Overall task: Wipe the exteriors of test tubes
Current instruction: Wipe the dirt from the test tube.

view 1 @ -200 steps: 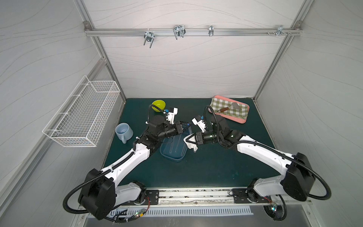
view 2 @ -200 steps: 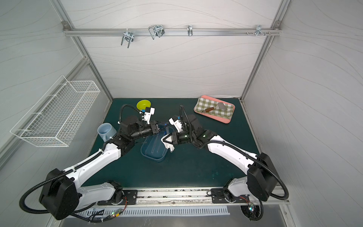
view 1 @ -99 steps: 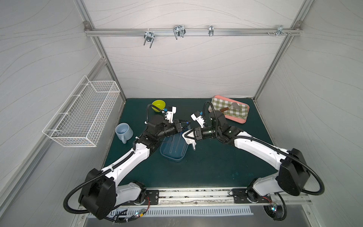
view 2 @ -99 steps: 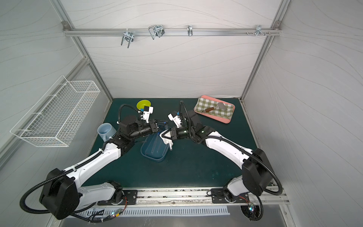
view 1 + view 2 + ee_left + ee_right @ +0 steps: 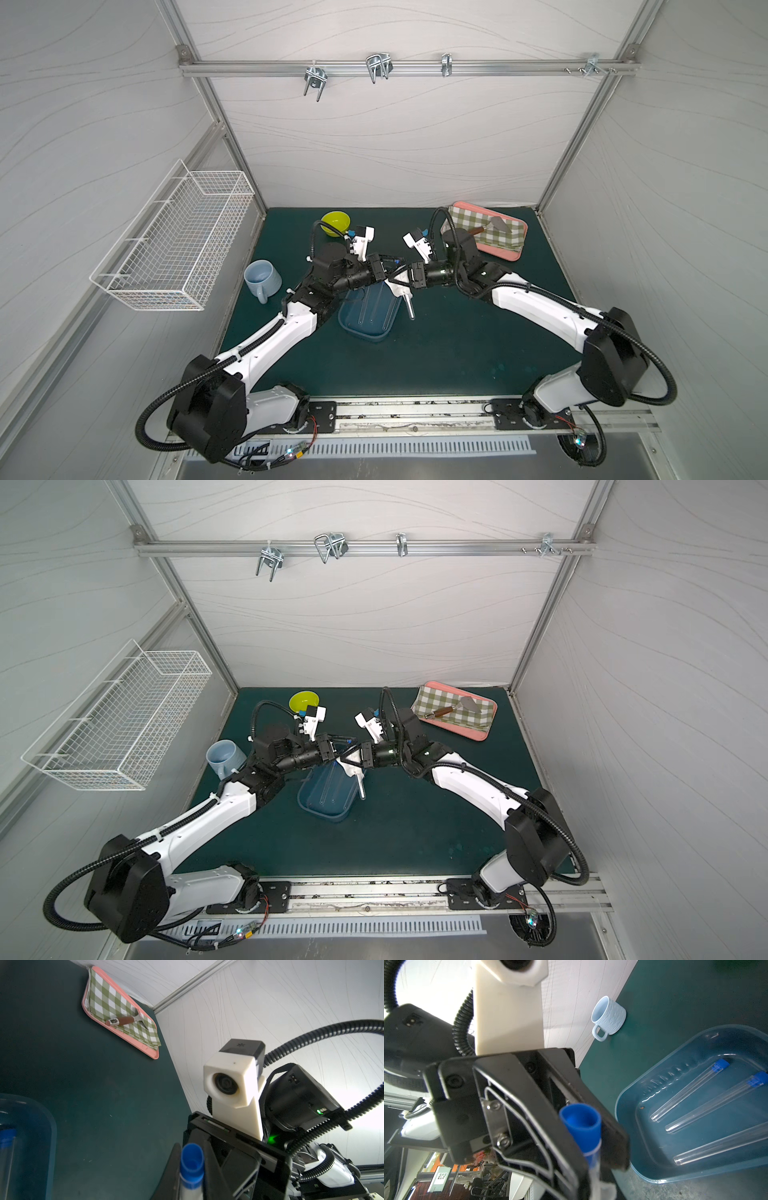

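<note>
Evidently mid-wipe, the left gripper [image 5: 385, 266] is clamped on a test tube [image 5: 409, 308] just under its blue cap [image 5: 580, 1120], by the blue tray [image 5: 361, 336] holding three more tubes [image 5: 687, 1093], while the right gripper [image 5: 409, 276] pinches a white wipe [image 5: 395, 284] around it, which next probably calls for sliding toward the rounded end.

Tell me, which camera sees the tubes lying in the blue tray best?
The right wrist view: three clear tubes lie side by side in the blue tray, close up. In both top views they are faint streaks. The left wrist view catches only one, blurred.
</note>
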Controlling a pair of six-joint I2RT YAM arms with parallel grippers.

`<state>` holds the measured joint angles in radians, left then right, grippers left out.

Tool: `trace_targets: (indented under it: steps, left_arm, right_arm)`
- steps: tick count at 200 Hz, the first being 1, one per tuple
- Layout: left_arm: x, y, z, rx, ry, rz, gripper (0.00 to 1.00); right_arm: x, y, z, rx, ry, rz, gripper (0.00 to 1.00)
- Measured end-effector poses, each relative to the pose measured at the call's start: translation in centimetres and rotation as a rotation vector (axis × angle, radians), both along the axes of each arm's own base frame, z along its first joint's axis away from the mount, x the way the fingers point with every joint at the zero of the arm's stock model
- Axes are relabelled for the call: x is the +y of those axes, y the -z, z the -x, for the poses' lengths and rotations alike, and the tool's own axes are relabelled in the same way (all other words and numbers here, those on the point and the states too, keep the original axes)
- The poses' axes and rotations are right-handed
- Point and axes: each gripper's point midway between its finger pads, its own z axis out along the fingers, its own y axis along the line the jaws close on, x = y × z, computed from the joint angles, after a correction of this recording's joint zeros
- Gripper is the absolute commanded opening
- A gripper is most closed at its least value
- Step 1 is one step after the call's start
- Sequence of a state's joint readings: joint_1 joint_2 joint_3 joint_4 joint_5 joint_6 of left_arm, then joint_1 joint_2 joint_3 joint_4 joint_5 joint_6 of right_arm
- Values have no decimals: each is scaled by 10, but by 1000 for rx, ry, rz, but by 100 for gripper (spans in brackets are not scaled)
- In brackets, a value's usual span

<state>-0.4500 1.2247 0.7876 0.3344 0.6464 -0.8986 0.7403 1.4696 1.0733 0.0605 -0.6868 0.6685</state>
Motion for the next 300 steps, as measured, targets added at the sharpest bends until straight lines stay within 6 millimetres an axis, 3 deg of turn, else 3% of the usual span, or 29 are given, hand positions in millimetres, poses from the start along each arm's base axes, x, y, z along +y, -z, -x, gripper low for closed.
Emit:
trace_targets:
  steps: [49,74,103,172,225,300]
  left_arm:
    - [5,8,2,39,23,-7,6]
    - [9,11,0,49,9,-12,6]
    - [11,10,-3,45,-3,-7,6]
    - [17,-8,-11,-15,-46,31,7]
    - [15,-9,-8,-21,-29,34,7]
    - [9,-26,2,-90,53,74,6]
  right_arm:
    - [-11,29,46,45,11,45,20]
    - [-13,40,57,67,13,62,20]
    - [-10,35,48,66,20,68,20]
    - [16,-10,-14,3,-20,6,20]
    - [18,-15,-17,7,-38,-18,20]
    - [11,-31,-11,4,-134,-85,20]
